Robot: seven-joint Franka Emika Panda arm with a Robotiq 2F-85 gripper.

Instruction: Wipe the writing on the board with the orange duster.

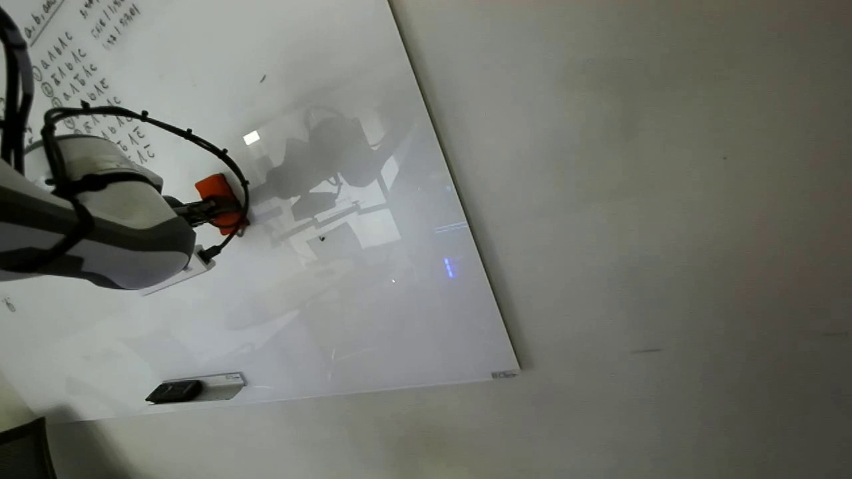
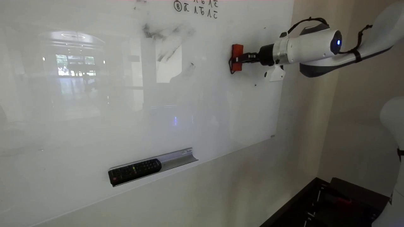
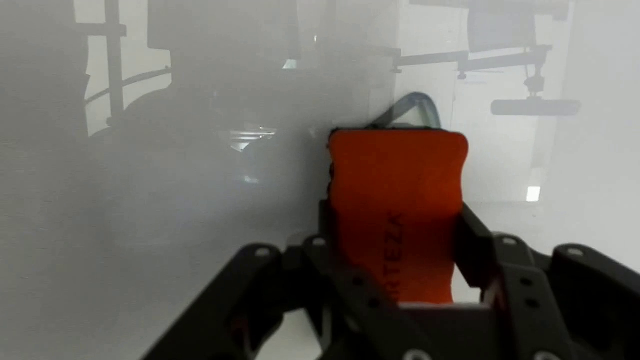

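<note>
Holding the orange duster between its jaws, the gripper stands at the face of the white board. We note the jaws part-way spread, set to the duster's width, with one against its left side and one against its right in the wrist view. We cannot tell whether the duster's far face touches the board. We record dark printed lettering on its near face. Of the writing, we see a peaked length of outline just beyond the duster's end in the wrist view; the remainder we cannot make out. The arm reaches in from the left in an exterior view, with a black cable looped alongside and crossing before the duster's right edge. We find rows of handwritten characters to the left of the duster in both exterior views, and grey smears to its left in an exterior view. A metal tray sits near the board's edge, well apart from the duster; a black remote control lies lengthwise in its left part. We observe the wall to the right of the board in both exterior views.
</note>
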